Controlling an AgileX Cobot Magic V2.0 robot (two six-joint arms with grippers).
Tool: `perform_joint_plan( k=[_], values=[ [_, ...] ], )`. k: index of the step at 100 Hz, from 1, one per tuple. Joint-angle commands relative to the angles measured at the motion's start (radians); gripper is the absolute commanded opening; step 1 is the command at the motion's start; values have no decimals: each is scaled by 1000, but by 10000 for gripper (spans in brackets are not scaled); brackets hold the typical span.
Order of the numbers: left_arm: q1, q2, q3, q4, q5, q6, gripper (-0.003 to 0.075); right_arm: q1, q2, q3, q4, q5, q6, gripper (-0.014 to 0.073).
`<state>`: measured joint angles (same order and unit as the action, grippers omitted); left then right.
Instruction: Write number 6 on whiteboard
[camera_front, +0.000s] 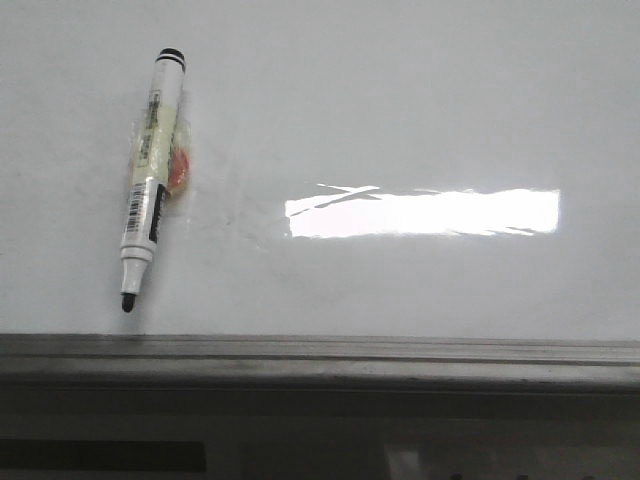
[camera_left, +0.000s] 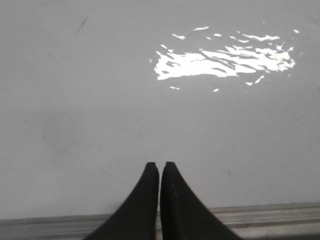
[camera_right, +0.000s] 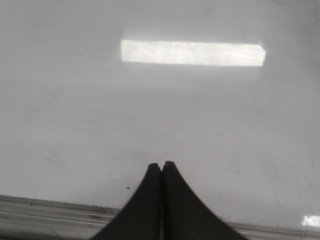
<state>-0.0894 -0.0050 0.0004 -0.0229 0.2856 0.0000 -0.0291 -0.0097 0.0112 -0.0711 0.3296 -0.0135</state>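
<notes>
The whiteboard (camera_front: 420, 110) fills the front view, glossy white with faint smudges and a grey metal ledge (camera_front: 320, 355) along its near edge. A white marker (camera_front: 150, 180) with a black cap end and an uncapped black tip lies on the board at the left, tip toward the ledge. No black number 6 stroke shows on the board. My left gripper (camera_left: 160, 165) is shut and empty over bare board near the ledge. My right gripper (camera_right: 161, 164) is shut and empty over bare board near the ledge. Neither gripper shows in the front view.
A bright rectangular glare (camera_front: 425, 212) lies on the board's middle right; it also shows in the right wrist view (camera_right: 192, 53) and as a broken patch in the left wrist view (camera_left: 225, 57). A small orange item (camera_front: 181, 168) sits beside the marker.
</notes>
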Motion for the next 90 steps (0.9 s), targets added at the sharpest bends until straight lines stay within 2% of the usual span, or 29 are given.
perform_joint_plan(
  k=[1,15,40,48,54,69,79,90],
  values=[
    [2,-28,23,-1,-126,0,-20,-7,-16,14,-15,-18,-6,-64],
    [2,-28,23,-1,-200,0,-20,-7,-16,14,-15,-74,-6,-64],
    [2,-28,23,-9,-279,0,-20,-7,-16,14,0,-486,-6,-64],
    [0,-28,23,-30,-305,0,-20,-7,-16,14,0,-546,-6,-64],
    [0,-28,21,-83,-336,-9,-20,-7,-16,14,2,-523,-6,-64],
    [-2,-14,-16,-133,-286,-9,-21,-7,13,-64,17,-303,-6,-64],
    [-2,39,-62,-157,-234,-9,-20,-7,97,-144,17,-169,-6,-64],
    [-2,118,-157,-157,-196,-9,-20,-7,211,-208,34,-108,-6,-64]
  ],
)
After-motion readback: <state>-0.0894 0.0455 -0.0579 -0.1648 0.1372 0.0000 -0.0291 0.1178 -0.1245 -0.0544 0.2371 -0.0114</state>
